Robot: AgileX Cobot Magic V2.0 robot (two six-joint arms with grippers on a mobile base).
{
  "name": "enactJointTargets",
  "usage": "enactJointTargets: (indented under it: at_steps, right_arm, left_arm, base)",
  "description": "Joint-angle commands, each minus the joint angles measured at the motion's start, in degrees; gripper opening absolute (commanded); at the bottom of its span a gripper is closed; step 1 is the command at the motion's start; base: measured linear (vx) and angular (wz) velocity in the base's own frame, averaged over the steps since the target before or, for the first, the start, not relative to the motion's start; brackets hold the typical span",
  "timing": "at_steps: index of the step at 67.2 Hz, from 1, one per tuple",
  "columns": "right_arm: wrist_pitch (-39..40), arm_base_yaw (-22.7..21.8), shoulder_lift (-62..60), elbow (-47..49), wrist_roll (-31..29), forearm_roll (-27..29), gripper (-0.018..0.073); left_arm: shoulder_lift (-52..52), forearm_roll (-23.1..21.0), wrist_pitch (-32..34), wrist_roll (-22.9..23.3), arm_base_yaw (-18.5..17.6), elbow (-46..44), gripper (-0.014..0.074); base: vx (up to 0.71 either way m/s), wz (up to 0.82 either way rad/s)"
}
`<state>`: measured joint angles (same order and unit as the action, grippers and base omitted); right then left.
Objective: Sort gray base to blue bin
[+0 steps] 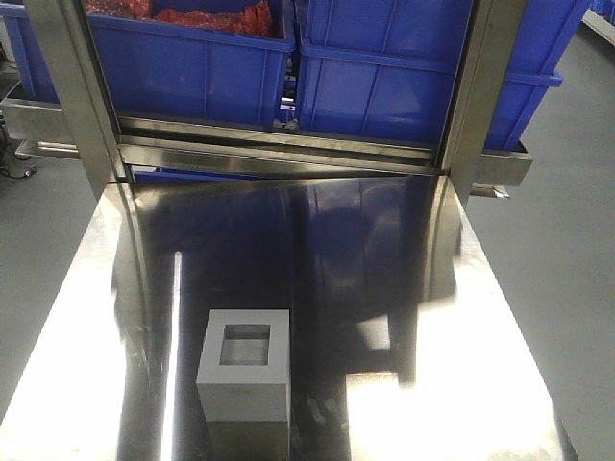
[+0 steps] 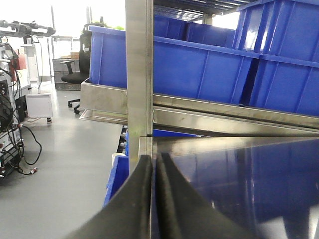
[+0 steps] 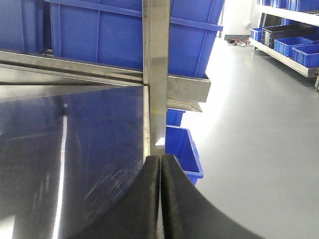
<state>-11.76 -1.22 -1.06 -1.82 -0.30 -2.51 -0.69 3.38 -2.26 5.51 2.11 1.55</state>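
As the front view shows, the gray base (image 1: 245, 370) sits recess-up on the steel table (image 1: 461, 384), well apart from the blue bin (image 1: 384, 96). Left wrist: left gripper (image 2: 154, 167) closed, empty. Right wrist: right gripper (image 3: 160, 167) closed, empty; base's relation to either cannot be told

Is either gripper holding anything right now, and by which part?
Nothing is held. The left gripper and the right gripper are both shut empty; the gray base sits untouched on the steel table.
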Motion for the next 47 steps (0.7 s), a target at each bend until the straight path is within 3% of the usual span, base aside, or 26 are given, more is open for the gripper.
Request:
enactJointTargets:
  at_steps: [1,22,31,47]
  right_arm:
    - [4.64,-0.37,-0.41,-0.29,-0.39,-0.49,-0.0005]
    - [4.54,-0.37,-0.41,-0.29,-0.39,-0.49,-0.0005]
    - [4.55,-0.37,-0.46,-0.29,-0.39,-0.49,-0.0005]
    - [4.55,-0.37,-0.46,-0.29,-0.39,-0.49,-0.0005]
  left_arm:
    - [-0.91,-0.10,4.55,0.45,0.06,-0.73,-0.0007]
    - [-0.91,-0.15,4.76,0.38,0.06,-0.73,-0.0007]
    - [-0.70,-3.38,5.26,2.03,0.06,-1.53,-0.0007]
    - [5.40,-3.38,4.77,2.03,0.06,-8.99,-0.0007]
  base:
    - [0.00,0.00]
    - [0.00,0.00]
    - [0.00,0.00]
    - [0.00,0.00]
